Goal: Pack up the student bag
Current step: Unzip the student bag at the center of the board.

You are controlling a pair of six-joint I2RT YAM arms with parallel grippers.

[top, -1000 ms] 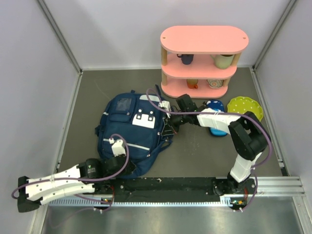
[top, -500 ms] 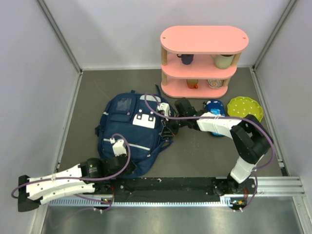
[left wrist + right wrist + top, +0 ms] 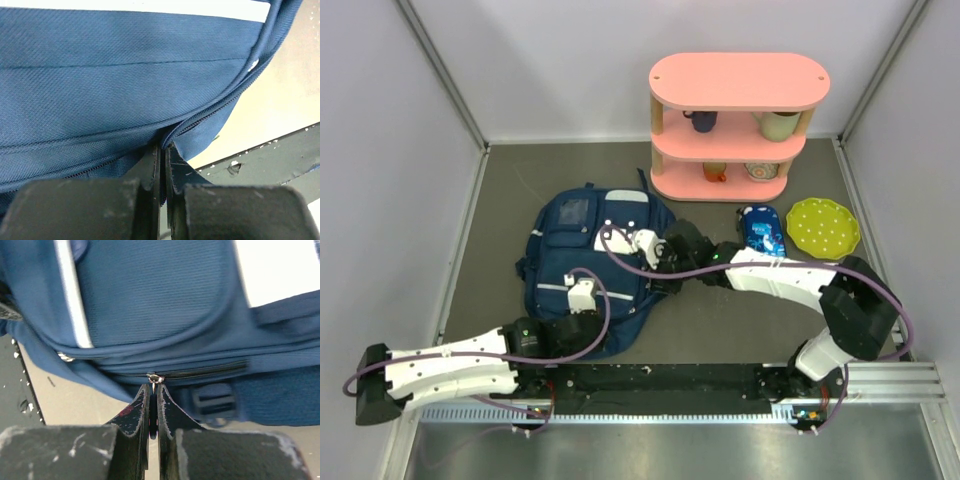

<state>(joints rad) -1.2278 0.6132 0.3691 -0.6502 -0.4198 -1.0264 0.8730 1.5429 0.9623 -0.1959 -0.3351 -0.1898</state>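
Top external, seemingly early: large navy blue fabric backpack [image 3: 582,262] flat on grey counter [image 3: 740,320], right claw [image 3: 153,390] pinching its metal zip pull [image 3: 155,377], left claw [image 3: 163,155] clamped on its hem, small blue pencil case [image 3: 761,228] outside.

I'm working a robot test cell in a lab. Plain pale wall panels [image 3: 380,150] box the table in, held by bare aluminium struts [image 3: 440,70]. The two arms [image 3: 440,368] are bolted to a black mounting strip [image 3: 670,383] that runs along a metal rail [image 3: 895,378], and their purple cables [image 3: 603,318] loop in the open. On the grey tabletop [image 3: 740,320] I see staged household props: a pink three-tier shelf [image 3: 740,80] holding mugs [image 3: 701,120], a green dotted plate [image 3: 823,227] and a student bag [image 3: 570,240].
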